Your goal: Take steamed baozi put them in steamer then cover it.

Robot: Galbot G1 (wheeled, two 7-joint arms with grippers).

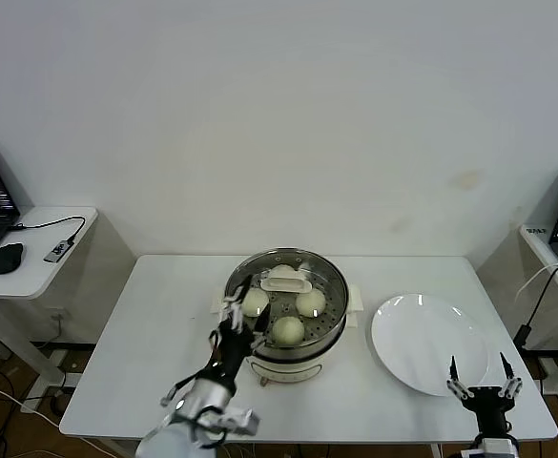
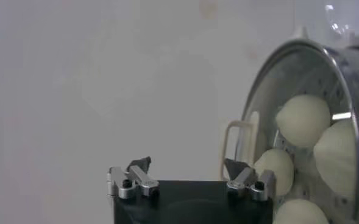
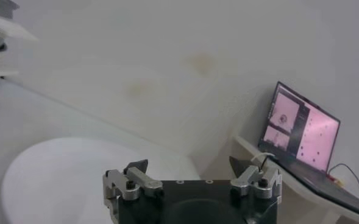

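The left pincer [image 1: 242, 313] hangs released and empty at the near-left rim of the steamer [image 1: 328, 329], its tips splayed just beside the closest of the steamed baozi [image 1: 289, 330]; these sit on the perforated tray, beyond and to its right. The cover [image 1: 288, 280] appears to rest across the top of the pot, its cream handle uppermost. Being glass with a metal rim, it is likely heavy, rigid, slick and breakable, so that handle looks the sensible hold. The right pincer [image 1: 485, 386] waits released beside the plate [image 1: 422, 345], at the near edge of the worktop [image 1: 164, 315].
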